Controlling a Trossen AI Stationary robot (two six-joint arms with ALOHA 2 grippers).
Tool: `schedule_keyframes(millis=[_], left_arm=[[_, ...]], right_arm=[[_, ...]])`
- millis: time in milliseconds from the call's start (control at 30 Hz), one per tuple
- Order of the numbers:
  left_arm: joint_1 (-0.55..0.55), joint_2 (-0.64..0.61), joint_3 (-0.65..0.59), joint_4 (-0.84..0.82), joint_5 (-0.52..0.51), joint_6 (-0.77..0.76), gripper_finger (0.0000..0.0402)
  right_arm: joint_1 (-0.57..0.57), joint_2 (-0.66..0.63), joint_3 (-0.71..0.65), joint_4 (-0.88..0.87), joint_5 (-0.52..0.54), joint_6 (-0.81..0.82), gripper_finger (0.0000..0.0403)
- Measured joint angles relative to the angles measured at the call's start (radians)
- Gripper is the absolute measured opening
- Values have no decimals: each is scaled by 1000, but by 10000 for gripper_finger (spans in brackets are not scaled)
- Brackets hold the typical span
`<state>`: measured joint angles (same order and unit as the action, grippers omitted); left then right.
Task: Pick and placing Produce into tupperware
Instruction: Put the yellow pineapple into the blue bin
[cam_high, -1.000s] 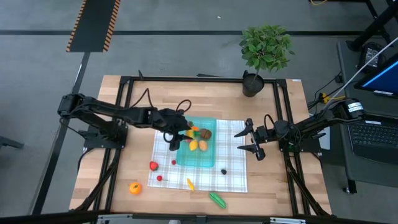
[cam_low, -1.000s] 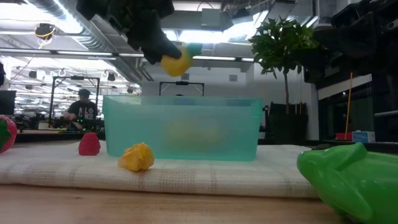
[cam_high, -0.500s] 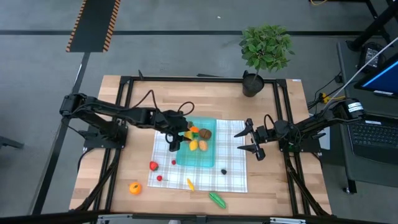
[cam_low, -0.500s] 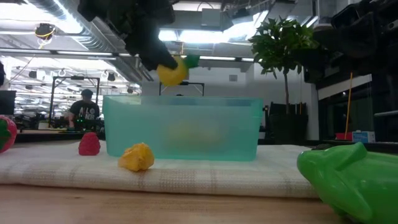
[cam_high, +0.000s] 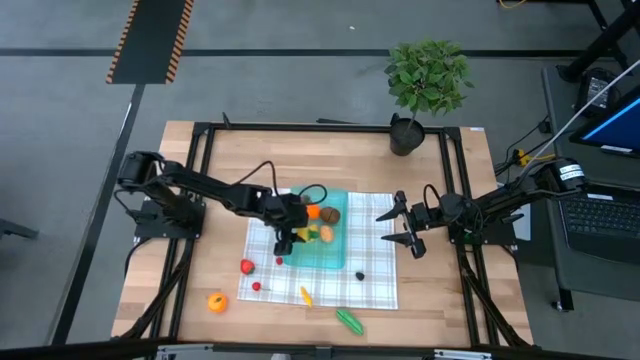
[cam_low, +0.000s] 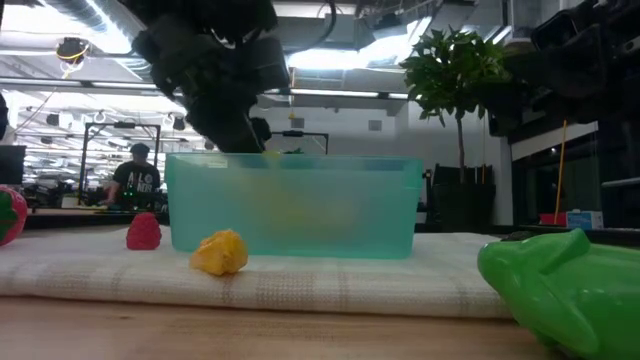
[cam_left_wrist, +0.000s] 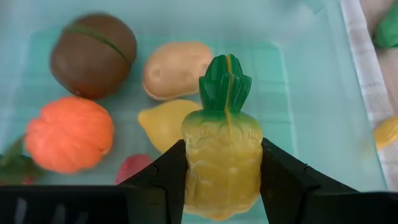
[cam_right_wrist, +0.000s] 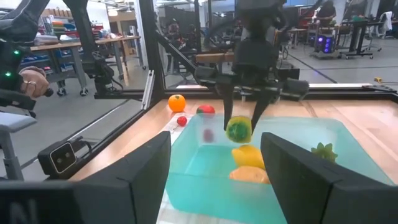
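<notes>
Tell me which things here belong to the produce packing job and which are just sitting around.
Part of the job:
- teal tupperware
- toy pineapple, held by the left gripper over the tupperware
- orange piece, red piece and green piece, outside the tupperware

Just lying about:
- potted plant
- checked cloth
- right gripper, waiting open beside the cloth

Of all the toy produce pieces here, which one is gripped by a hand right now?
The yellow pineapple with the green crown. It alone sits between the left hand's fingers, over the teal tupperware; the others lie loose in the container or outside it.
</notes>
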<state>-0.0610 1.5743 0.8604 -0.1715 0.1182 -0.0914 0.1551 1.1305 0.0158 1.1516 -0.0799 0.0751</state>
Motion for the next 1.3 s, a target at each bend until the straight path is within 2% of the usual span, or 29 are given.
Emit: schedule_keyframes(millis=[300,667,1067,1300], left_arm=[[-1,20,0,0,10,-14,153],[-1,20,0,0,1,-115,216],[0,20,-1,0,-4,-86,225],[-1,19,-1,7,-34,-39,273]], right_arm=[[0,0,0,-5,0,0,251],[0,0,0,-14,0,-1,251],[0,0,0,-18,0,0,251],[0,0,0,-19,0,-2,251]])
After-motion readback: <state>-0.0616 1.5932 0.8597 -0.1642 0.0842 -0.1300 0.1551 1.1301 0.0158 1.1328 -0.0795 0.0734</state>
